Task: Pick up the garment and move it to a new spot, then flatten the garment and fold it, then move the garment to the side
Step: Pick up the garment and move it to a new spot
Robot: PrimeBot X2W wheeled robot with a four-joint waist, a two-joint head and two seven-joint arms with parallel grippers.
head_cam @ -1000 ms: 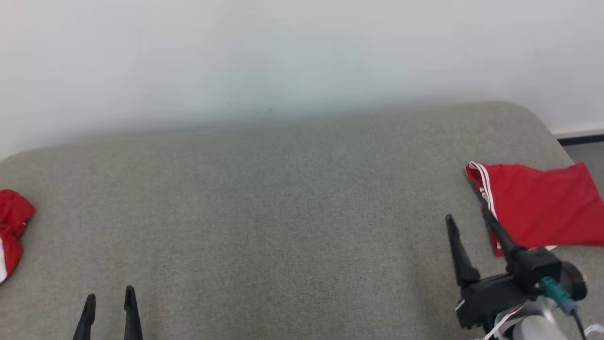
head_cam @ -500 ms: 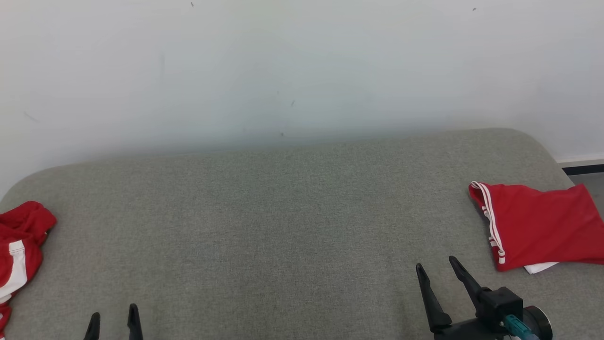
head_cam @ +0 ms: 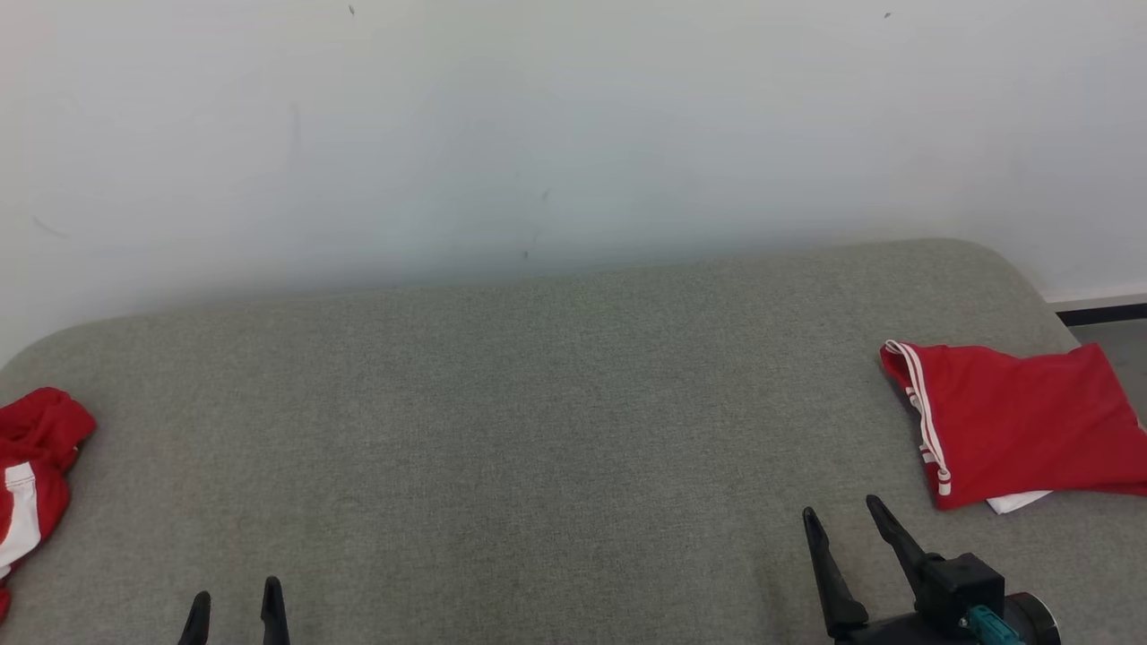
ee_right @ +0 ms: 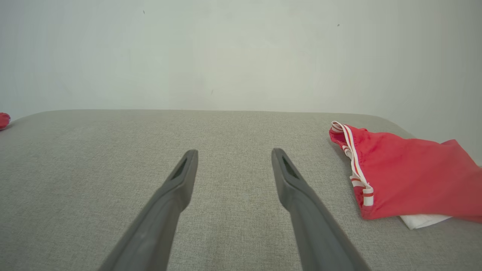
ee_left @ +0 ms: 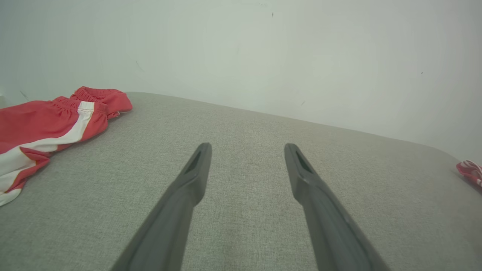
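Observation:
A folded red garment [head_cam: 1013, 421] with white trim lies flat at the right end of the grey cushioned surface [head_cam: 538, 430], a white layer peeking out under its near edge. In the right wrist view this garment [ee_right: 410, 177] sits right of my right gripper [ee_right: 234, 152], which is open and empty. In the head view the right gripper [head_cam: 840, 509] hangs near the lower right, apart from the cloth. A crumpled red garment with a white stripe [head_cam: 36, 466] lies at the left edge, also seen as [ee_left: 45, 128]. My left gripper [head_cam: 235, 596] [ee_left: 247, 146] is open and empty.
A white wall [head_cam: 538, 134] runs along the back of the surface. Past the rounded right corner are a dark skirting strip [head_cam: 1102, 313] and grey floor. The surface's left corner is rounded too.
The head camera has tilted up, showing more wall. My right gripper has drawn back from the folded garment's left edge toward the near side and stays open. The left gripper sits lower in view.

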